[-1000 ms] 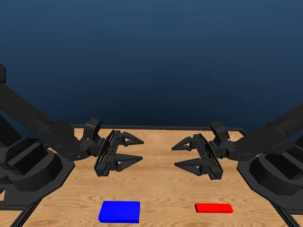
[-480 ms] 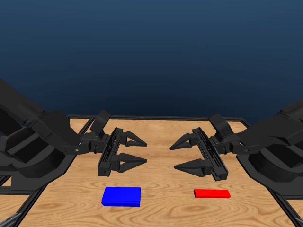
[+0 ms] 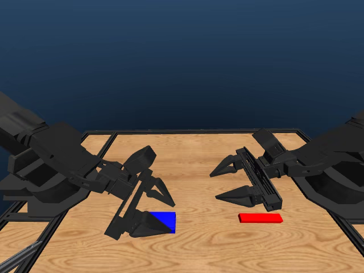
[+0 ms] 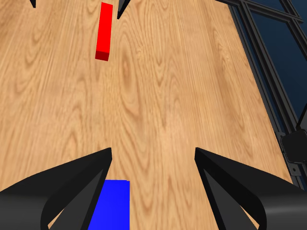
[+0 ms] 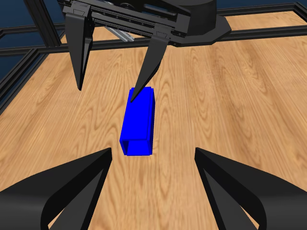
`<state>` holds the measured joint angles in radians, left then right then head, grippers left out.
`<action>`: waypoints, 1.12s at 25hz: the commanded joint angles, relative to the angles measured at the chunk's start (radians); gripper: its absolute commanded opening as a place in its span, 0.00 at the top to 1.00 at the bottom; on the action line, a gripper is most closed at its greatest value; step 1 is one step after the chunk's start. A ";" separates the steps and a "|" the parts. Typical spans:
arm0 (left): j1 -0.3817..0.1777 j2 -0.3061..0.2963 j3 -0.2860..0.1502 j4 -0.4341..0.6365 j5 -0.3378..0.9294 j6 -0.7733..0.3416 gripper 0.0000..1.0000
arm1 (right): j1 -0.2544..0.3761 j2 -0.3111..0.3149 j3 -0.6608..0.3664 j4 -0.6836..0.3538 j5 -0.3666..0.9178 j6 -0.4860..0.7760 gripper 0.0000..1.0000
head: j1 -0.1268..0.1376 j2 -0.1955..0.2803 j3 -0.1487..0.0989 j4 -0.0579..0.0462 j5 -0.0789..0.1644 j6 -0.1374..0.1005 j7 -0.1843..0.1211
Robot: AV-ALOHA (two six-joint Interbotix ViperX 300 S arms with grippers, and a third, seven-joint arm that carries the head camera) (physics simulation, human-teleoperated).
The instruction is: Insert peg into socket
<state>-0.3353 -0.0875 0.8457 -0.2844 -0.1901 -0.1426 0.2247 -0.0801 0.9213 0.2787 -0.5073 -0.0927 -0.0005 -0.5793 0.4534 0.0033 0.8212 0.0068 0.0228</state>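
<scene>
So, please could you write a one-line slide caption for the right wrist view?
Right wrist view: blue socket lying on the wooden table, with the open left gripper above it.

A wooden tabletop (image 3: 199, 153) with a pale, wavy grain carries two things, and a black frame runs along its edges. The blue socket (image 3: 163, 218) lies flat on the boards toward the near edge, on the left half. The red peg (image 3: 260, 218) lies flat too, about as close to the near edge, on the right half. The two lie well apart, with bare wood between them.
</scene>
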 commanded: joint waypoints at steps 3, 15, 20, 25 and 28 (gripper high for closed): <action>-0.038 0.048 -0.087 0.143 0.206 -0.187 0.00 | 0.018 -0.016 -0.032 0.007 -0.008 -0.023 0.00 | 0.016 -0.007 0.003 0.009 0.013 0.024 -0.005; -0.082 0.024 -0.197 0.577 0.608 -0.664 0.00 | 0.025 -0.021 -0.016 0.032 -0.012 -0.020 0.00 | 0.021 -0.002 0.005 0.010 0.014 0.026 -0.015; -0.078 0.003 -0.183 0.674 0.653 -0.797 0.00 | 0.021 -0.021 -0.022 0.032 -0.013 -0.019 0.00 | 0.020 0.004 0.003 0.009 0.011 0.024 -0.021; -0.066 0.003 -0.157 0.709 0.671 -0.873 0.00 | 0.022 -0.030 -0.012 0.034 -0.032 -0.005 0.00 | 0.022 0.013 0.001 0.009 0.008 0.022 -0.029; -0.059 -0.008 -0.140 0.707 0.628 -0.887 0.00 | 0.016 -0.036 -0.014 0.035 -0.041 0.003 0.00 | 0.026 0.017 0.001 0.010 0.008 0.020 -0.030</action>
<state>-0.4025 -0.0671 0.7086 0.4205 0.4666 -1.0113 0.2439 -0.0892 0.9248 0.3141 -0.5102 -0.0935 0.0229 -0.5685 0.4675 0.0122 0.8407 0.0281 -0.0064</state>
